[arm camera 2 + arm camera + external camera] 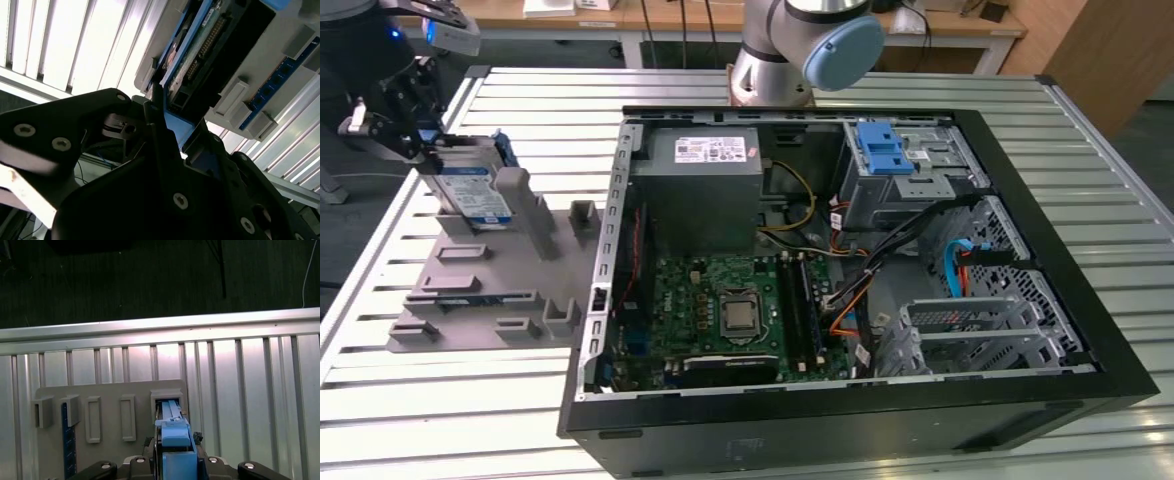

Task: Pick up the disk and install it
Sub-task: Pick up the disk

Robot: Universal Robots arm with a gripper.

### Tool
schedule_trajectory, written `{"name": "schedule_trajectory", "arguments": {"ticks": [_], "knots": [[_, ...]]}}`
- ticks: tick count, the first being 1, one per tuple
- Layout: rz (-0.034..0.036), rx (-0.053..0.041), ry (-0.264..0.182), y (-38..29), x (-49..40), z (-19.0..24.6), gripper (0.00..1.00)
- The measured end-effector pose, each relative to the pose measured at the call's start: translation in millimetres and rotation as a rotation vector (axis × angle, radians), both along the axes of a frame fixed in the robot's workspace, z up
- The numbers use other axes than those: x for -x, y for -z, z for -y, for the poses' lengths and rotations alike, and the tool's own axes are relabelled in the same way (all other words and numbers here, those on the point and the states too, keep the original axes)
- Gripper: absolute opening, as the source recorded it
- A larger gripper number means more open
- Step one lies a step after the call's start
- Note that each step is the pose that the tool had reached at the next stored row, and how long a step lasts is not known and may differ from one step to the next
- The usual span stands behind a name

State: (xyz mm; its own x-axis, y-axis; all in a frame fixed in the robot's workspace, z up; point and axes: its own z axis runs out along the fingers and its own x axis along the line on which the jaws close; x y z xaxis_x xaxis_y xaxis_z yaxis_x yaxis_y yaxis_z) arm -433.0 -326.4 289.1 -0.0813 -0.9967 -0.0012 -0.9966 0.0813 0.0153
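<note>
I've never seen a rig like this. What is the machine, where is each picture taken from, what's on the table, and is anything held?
The machine is one robot arm whose base rises behind an open computer case on a slatted metal table. The exterior view comes from a camera off the arm that takes in the whole scene. Both wrist views come from cameras riding near the arm's end, so they look closely at what it works on. At the exterior view's left lies a grey holder with slots. The disk, a silver drive in a blue frame, stands upright in it. The gripper is right at the disk's top; whether it grips the disk I cannot tell.
</note>
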Motion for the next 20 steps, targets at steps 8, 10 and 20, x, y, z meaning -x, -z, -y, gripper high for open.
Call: {"name": "schedule_trajectory", "arguments": {"ticks": [8, 10, 20], "knots": [[0.0000, 0.0000, 0.000, -0.1, 0.0, 0.0, 0.37], [0.0000, 0.0000, -0.001, 0.0, 0.0, 0.0, 0.37], [0.0000, 0.0000, -0.053, 0.0, 0.1, 0.1, 0.37]]}}
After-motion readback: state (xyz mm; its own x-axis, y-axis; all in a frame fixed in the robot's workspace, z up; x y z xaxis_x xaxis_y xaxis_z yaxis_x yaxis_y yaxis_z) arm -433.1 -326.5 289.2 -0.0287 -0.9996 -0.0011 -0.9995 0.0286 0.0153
